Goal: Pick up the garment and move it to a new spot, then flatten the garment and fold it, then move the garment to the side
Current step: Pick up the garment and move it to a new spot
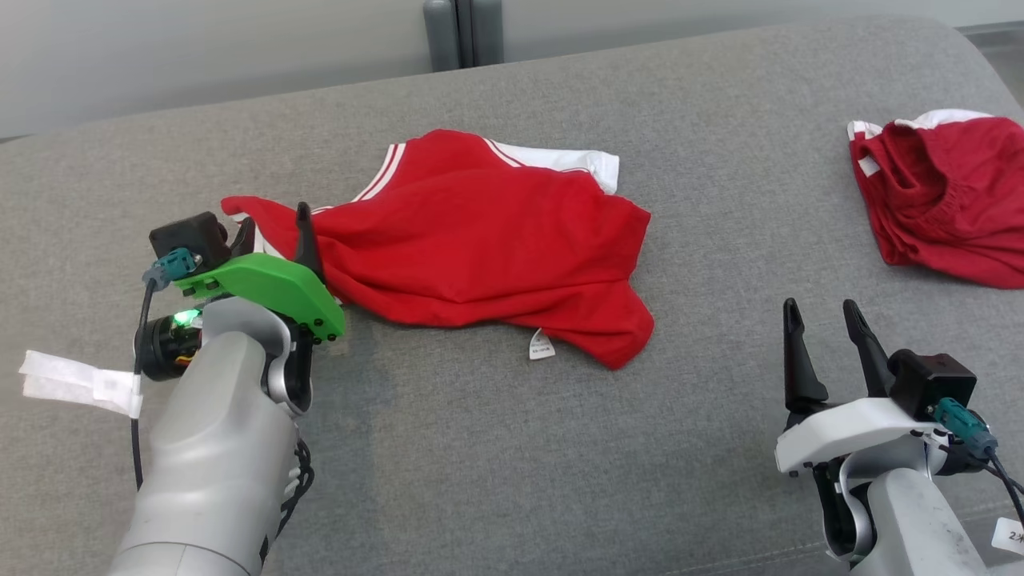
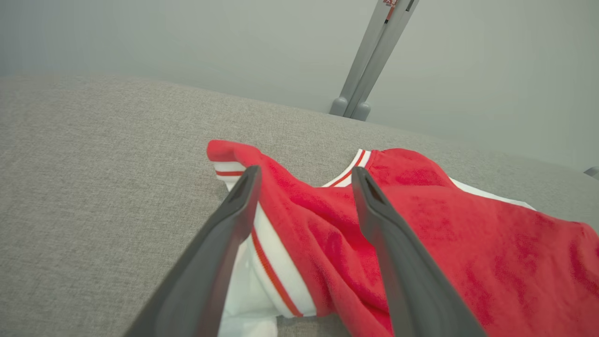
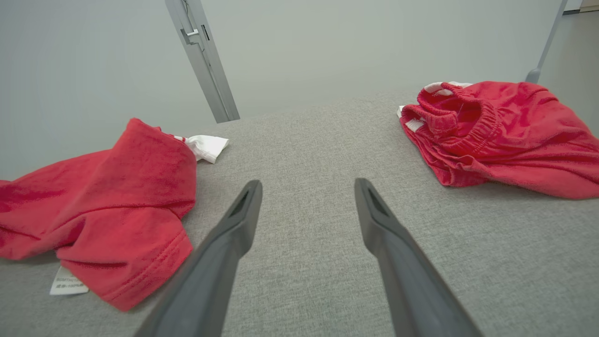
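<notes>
Red jersey (image 1: 480,240) lies rumpled; left gripper (image 1: 274,224), jaws wide around its striped sleeve (image 2: 227,169) yet gripping nothing, looks set to back away; right gripper (image 1: 820,306) idles open, empty.

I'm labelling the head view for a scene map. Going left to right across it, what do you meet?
white tape tag → left pincer, at the shirt's left end → red shirt → right pincer → red shorts
</notes>
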Available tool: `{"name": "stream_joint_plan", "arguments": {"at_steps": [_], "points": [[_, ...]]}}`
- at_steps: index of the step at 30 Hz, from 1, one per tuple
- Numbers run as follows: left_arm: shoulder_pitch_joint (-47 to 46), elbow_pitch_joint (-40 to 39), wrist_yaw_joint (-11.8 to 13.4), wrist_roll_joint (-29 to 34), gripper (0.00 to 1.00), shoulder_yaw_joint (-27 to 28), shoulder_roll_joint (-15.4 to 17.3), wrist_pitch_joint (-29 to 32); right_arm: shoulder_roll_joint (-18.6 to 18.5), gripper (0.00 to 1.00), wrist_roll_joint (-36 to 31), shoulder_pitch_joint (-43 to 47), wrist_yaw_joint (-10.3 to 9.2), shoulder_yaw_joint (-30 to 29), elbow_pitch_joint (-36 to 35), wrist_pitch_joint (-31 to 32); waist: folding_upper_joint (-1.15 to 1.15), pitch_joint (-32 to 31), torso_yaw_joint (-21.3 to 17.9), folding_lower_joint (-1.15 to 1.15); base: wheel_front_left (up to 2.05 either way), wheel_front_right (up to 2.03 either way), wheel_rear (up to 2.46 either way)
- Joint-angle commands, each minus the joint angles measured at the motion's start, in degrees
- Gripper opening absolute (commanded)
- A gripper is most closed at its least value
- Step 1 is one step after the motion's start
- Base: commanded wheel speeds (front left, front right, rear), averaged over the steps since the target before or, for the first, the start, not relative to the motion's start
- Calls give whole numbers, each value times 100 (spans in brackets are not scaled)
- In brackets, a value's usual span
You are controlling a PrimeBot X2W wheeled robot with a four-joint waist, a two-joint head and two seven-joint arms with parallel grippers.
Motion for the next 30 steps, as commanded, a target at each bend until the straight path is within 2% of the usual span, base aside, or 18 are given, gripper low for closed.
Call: {"name": "stream_joint_plan", "arguments": {"at_steps": [1,9,22,30], "points": [[74,-36,-66,100,100,-69,-14,-120,-15,100,-55,57,-9,-6,22,-31,0,-228,216,0,0,0,0],[538,-529,-218,434,100,-411,-78,-341,-15,100,-294,315,-9,-152,-5,0,0,-782,639,0,0,0,0],[2981,-3168,262,1329,100,9,-54,-331,-17,100,-346,778,-9,-16,-331,189,0,-1065,935,0,0,0,0],[4136,-4113,379,1606,100,214,-86,-332,-15,100,-244,1126,-9,129,-512,186,0,-1078,1030,0,0,0,0]]}}
